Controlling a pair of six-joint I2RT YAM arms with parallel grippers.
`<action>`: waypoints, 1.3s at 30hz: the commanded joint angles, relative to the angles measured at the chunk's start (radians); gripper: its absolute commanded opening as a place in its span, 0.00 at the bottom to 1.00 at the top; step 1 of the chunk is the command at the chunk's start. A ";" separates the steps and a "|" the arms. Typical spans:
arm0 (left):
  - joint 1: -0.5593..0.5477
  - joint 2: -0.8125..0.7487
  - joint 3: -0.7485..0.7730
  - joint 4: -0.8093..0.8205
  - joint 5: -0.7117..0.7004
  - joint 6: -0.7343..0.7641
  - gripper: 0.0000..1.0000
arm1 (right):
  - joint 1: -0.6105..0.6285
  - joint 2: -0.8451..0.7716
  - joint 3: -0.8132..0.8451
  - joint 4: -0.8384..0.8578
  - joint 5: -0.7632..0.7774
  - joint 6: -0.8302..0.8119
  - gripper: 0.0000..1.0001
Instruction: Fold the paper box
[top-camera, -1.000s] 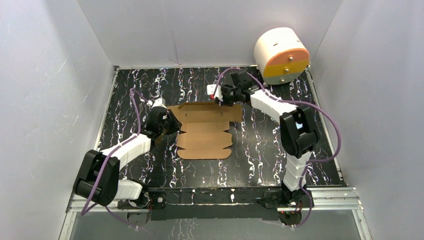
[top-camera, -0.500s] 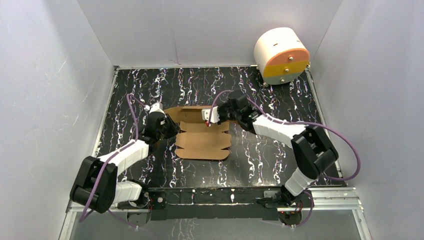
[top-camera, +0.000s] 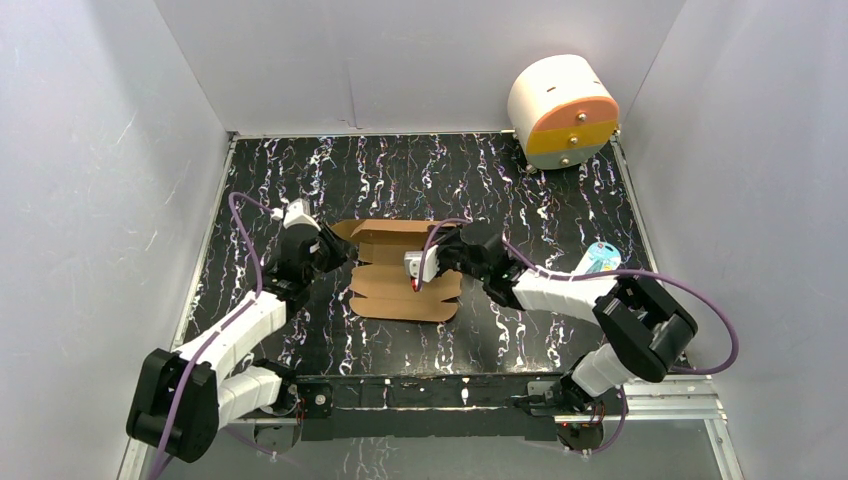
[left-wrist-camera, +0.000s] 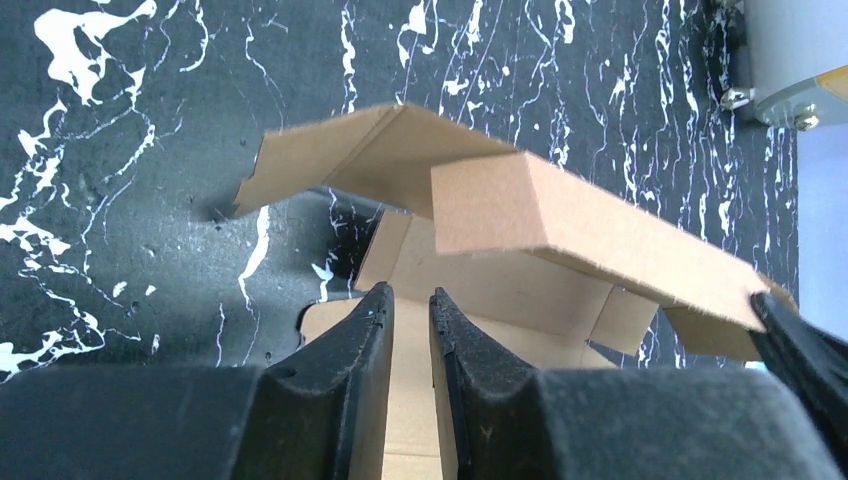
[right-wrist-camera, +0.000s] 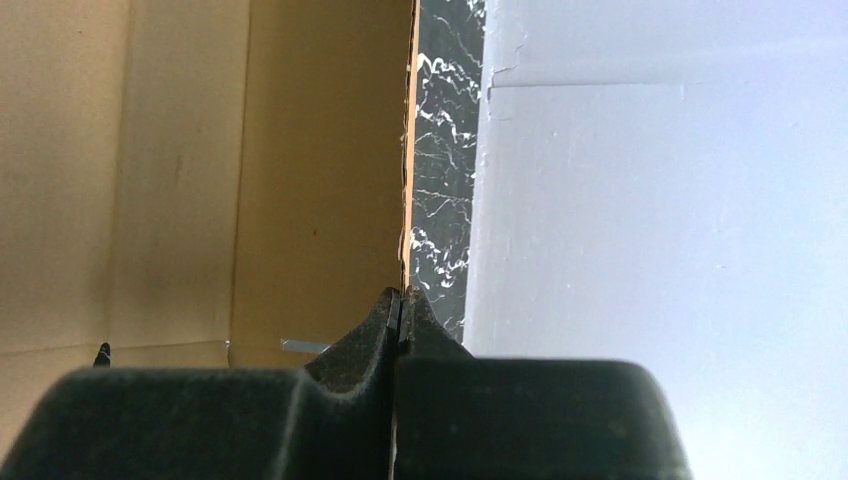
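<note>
The paper box is a brown die-cut cardboard sheet lying in the middle of the black marbled table. Its far panel is lifted and leans over the rest of the sheet. My right gripper is shut on that panel's edge; in the right wrist view the edge runs straight into the closed fingertips, with the brown panel to the left. My left gripper sits at the sheet's left side. Its fingers stand a narrow gap apart above the flat cardboard, with nothing pinched between them.
A white cylinder with an orange-and-yellow face stands in the far right corner and shows again in the left wrist view. White walls enclose the table on three sides. A metal rail carries both arm bases.
My right gripper has come from the sheet's far edge toward the near side, lifting the far panel up and over. My left gripper shifted slightly left and its jaws narrowed.
</note>
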 joint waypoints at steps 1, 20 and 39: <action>0.008 -0.025 0.061 -0.023 -0.051 0.004 0.18 | 0.036 -0.055 -0.051 0.180 0.053 -0.035 0.00; 0.008 0.170 0.156 0.006 -0.007 0.029 0.19 | 0.108 0.008 -0.229 0.451 0.177 -0.065 0.00; 0.003 0.265 0.108 0.124 0.116 0.011 0.17 | 0.201 0.421 -0.326 1.190 0.346 -0.433 0.00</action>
